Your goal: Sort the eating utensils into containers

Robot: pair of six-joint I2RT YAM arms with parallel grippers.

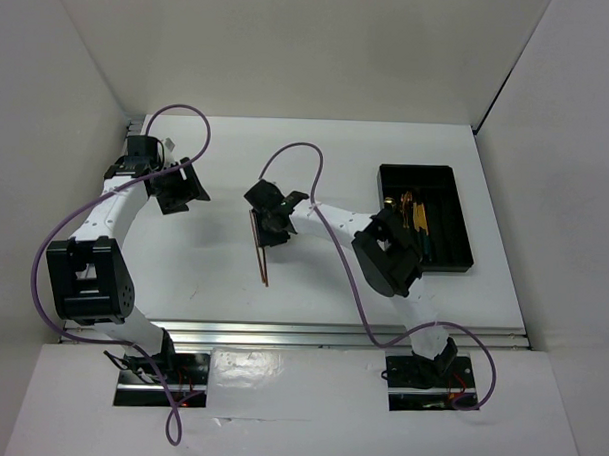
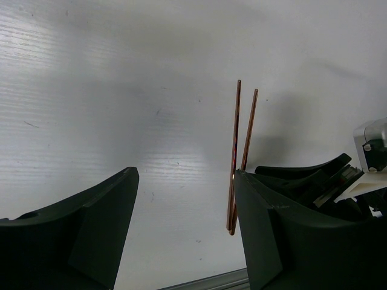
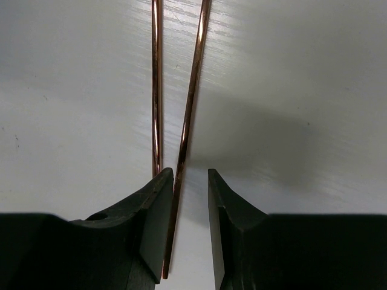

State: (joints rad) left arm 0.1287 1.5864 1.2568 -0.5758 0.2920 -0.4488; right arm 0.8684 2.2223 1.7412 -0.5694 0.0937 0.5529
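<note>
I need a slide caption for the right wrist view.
Right hand low over two chopsticks on the white table, one between its parted fingers.

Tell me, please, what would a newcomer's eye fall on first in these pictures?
Two thin brown chopsticks lie side by side mid-way across the white table, with the right gripper low over them, its narrowly open jaws straddling one stick. At the far right sits a black compartment tray holding gold-headed utensils. The left gripper hangs open at the far left.
</note>
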